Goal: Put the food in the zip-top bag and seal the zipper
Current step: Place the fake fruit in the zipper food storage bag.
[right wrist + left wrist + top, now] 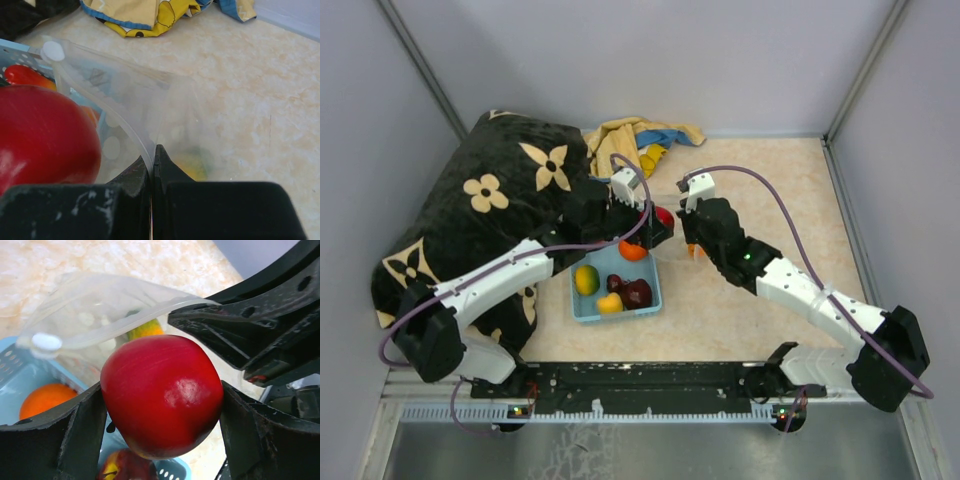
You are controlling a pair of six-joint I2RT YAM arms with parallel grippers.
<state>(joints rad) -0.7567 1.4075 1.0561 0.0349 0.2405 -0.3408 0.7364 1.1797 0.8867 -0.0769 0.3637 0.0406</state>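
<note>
Fingers of the left gripper [657, 226] stand wide apart yet clamped on a glossy round red toy fruit [162, 395], one black finger against each of its sides. The fruit hangs just in front of the mouth of the clear crinkly zip-top bag [100, 315], over the far end of the light-blue plastic basket [582, 316]. The right gripper [153, 161] has its jaws pressed together on the bag's narrow whitish zipper strip [120, 125], pinching the rim just beside the red fruit. A yellow-green fruit [146, 329] shows dimly through the bag's plastic. In the basket lie an orange fruit [632, 250], a green-and-yellow fruit [586, 279], a small yellow fruit [610, 303] and a dark maroon fruit [637, 292].
</note>
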